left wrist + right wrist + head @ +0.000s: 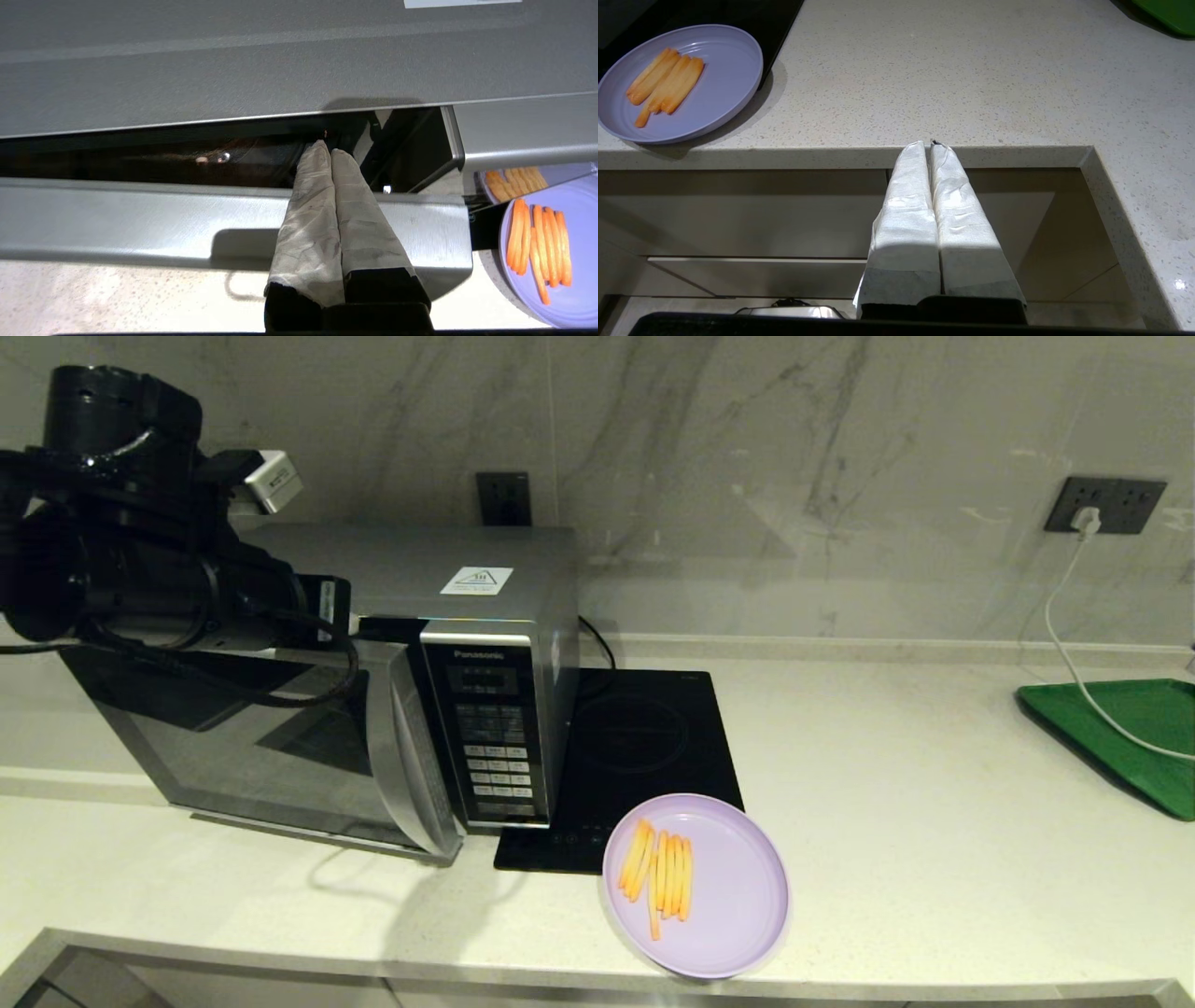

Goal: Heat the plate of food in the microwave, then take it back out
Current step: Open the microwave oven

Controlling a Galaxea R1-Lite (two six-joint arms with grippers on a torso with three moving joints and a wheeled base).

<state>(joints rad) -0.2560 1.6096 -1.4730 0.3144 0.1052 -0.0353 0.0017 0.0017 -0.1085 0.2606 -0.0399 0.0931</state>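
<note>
We see the microwave [392, 681] standing on the pale counter [934, 784] at the left, against the marble wall, with its dark glass door [271, 737] swung a little way out from the body so that a narrow gap shows along the top edge. In the left wrist view the left gripper [327, 147] reaches down into that gap, its two cloth-wrapped fingers [310, 205] pressed together with nothing between them, their tips behind the upper edge of the door and just beside the corner where the button panel [495, 737] begins. From the head view we see only the left arm's black body above and in front of the microwave; the fingers themselves are hidden there.

The plate of food [695, 885] sits on the counter near the front edge, to the right of the microwave, its rear rim overlapping the corner of the black hob [635, 756]. The fries [661, 877] lie in a close row on the plate's left half.

The right gripper [930, 144] hangs low in front of the counter edge, well apart from the plate, its wrapped fingers closed against each other and empty. We also see a green tray [1130, 737] at the far right with a white cable [1064, 616] trailing over it from a wall socket
</note>
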